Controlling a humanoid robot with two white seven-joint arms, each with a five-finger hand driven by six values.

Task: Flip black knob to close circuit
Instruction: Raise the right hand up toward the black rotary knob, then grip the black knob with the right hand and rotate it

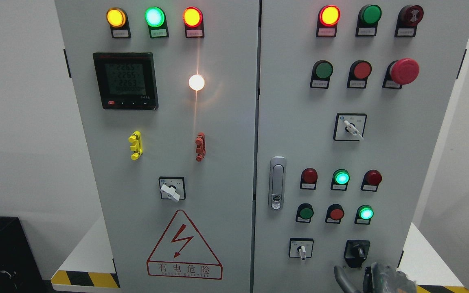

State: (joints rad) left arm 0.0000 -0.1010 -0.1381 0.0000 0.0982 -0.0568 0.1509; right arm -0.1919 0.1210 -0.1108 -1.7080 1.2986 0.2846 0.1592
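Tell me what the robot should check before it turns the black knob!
1. Black knob in plain view, low on the right door: ok.
2. Right hand close beneath the knob: ok.
3. Hand touching the knob: not ok, it sits below, apart.
4. Fingers open or curled: cannot tell, the hand is cut off at the bottom edge.
5. Nothing in the way between hand and knob: ok.
6. Left hand ready: cannot tell, not in view.

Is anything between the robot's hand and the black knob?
No. In the head view the right hand sits just under the black knob, with only bare grey panel between them. The hand is not touching the knob yet.
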